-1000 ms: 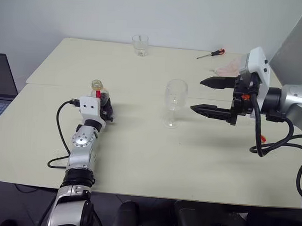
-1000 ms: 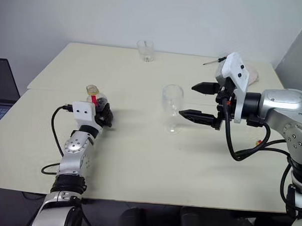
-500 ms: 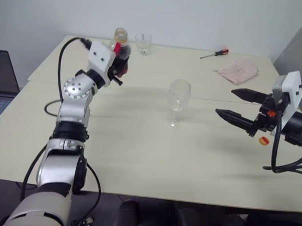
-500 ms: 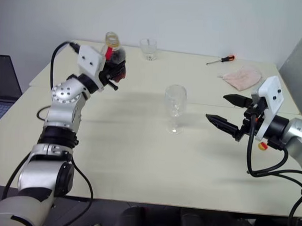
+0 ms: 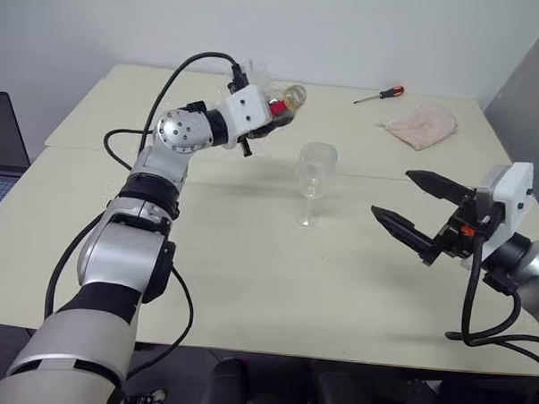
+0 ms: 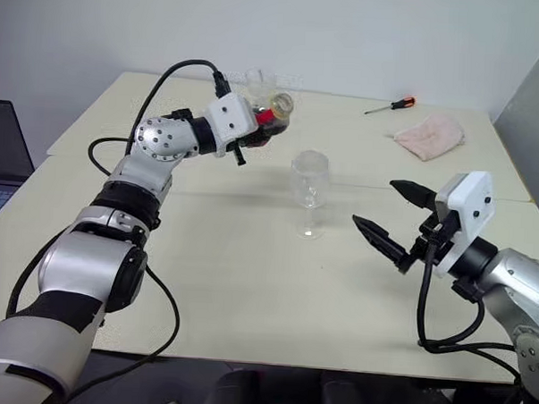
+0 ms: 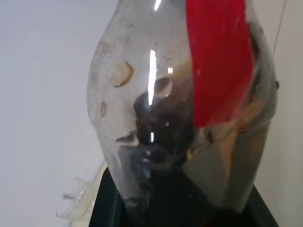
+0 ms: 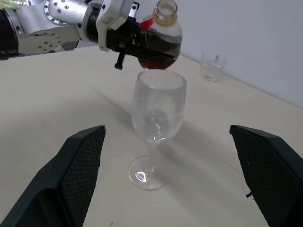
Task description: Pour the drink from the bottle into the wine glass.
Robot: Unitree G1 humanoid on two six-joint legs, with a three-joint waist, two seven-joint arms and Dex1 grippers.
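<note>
The left gripper is holding the bottle aloft, jaws clamped on its body, tilting its uncapped mouth toward the wine glass standing empty on the surface. The right gripper is waiting nearby, jaws spread wide. I'd say pouring is about to begin: the mouth needs bringing over the rim and tipping further.

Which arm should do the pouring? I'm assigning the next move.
Left. Its gripper is shut on the uncapped bottle, tilted up beside the wine glass. The right gripper is open and holds nothing.
</note>
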